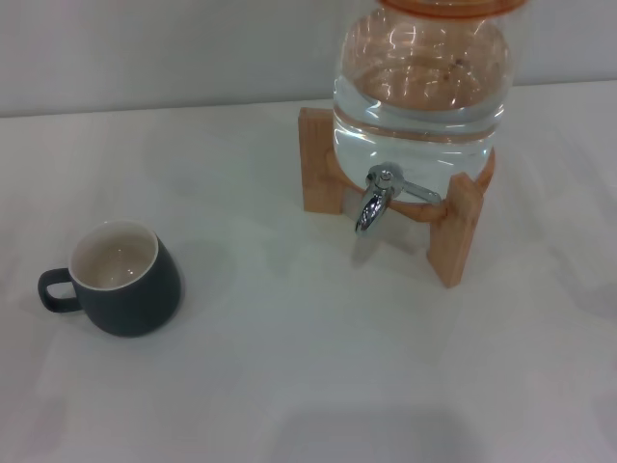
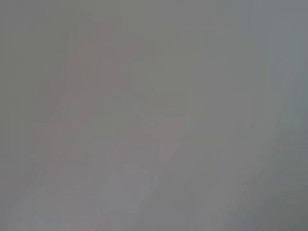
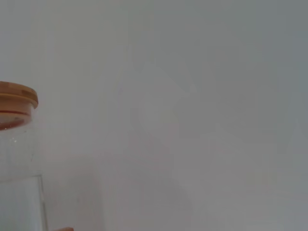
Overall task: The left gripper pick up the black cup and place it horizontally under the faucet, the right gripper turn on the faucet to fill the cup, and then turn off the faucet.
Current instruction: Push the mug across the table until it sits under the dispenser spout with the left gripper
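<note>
The black cup (image 1: 120,277) stands upright on the white table at the left of the head view, cream inside showing, its loop handle pointing left. The chrome faucet (image 1: 376,196) juts from the front of a clear water jar (image 1: 420,87) in a wooden stand (image 1: 453,227), at the upper right; its spout points down and nothing is under it. The jar's wooden lid and glass wall also show in the right wrist view (image 3: 14,144). Neither gripper shows in any view. The left wrist view shows only a plain grey surface.
The white table (image 1: 289,367) spreads in front of the cup and the stand. A pale wall runs along the back edge. A faint shadow lies at the table's front middle.
</note>
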Motion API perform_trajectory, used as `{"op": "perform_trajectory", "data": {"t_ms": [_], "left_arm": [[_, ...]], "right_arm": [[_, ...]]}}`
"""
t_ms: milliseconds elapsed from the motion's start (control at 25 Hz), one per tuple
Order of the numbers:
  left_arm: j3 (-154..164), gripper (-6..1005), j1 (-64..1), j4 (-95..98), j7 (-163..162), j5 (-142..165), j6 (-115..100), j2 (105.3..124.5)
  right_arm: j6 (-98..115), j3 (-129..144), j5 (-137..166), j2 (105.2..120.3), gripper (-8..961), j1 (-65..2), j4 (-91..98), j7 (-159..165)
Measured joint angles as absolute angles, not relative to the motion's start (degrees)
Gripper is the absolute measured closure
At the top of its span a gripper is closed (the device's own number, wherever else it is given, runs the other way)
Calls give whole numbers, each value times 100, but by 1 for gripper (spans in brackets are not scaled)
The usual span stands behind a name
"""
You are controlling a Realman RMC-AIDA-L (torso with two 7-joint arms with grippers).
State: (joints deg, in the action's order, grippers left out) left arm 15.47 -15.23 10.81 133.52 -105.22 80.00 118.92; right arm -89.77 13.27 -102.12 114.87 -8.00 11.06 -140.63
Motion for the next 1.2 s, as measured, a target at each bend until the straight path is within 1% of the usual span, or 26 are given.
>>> {"op": "perform_trajectory", "data": {"t_ms": [640,840,880,1200], "left_arm": [[1549,143,-1465,1222,13040,-10186,8075,11875],[1555,145,-1249,1829,12398,-9513,8326,11875],[1556,145,-1125,1963,12272,-9344,8507,11868],[1547,148,-747,2127,12242,-8982,8650,11870]], "right_arm": [[-8937,1293,-10213,11487,81,-792,1120,-14063],[-8935,1257,-10272,11482,81,-779,1153,-14051],[-8937,1256,-10300,11481,81,-770,1164,-14044],[-8943,1256,-10500,11461,81,-764,1189,-14042]]}}
